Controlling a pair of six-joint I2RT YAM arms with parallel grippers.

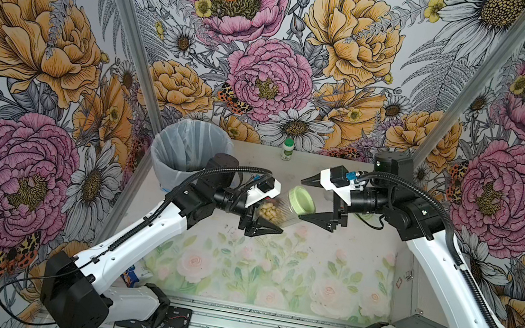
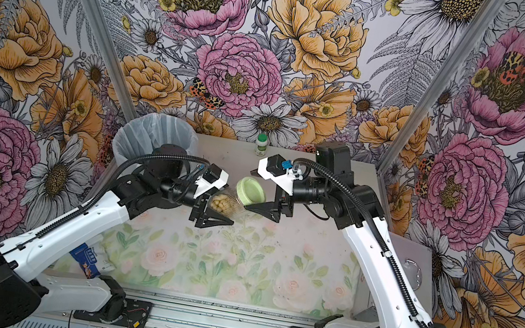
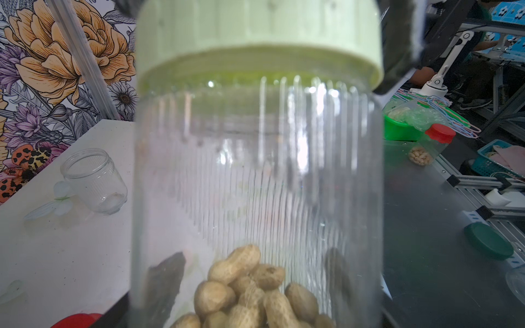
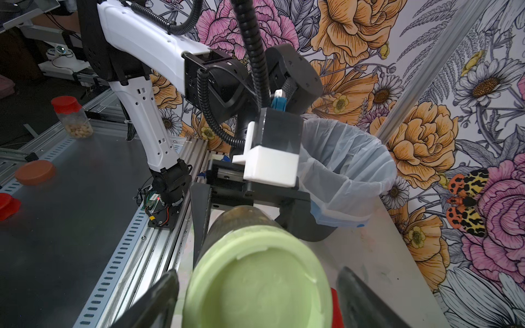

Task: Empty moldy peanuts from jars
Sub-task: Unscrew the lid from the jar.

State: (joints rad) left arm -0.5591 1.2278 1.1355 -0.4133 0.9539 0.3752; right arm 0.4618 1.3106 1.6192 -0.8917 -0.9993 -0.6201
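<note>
Floral wallpaper surrounds the tabletop [image 1: 270, 276], with a lined trash bin [image 1: 183, 147] at its back left corner and a green-capped white bottle [image 1: 287, 150] at mid back edge. Above the middle of the surface, the left gripper [image 1: 271, 219] is clamped on a clear ribbed jar [image 1: 288, 207] tipped sideways, with moldy peanuts [image 3: 250, 292] heaped at its base and its pale green lid [image 4: 255, 284] on. The right gripper [image 1: 301, 199] has its jaws spread either side of that lid, unclenched, with a gap beside one finger.
</note>
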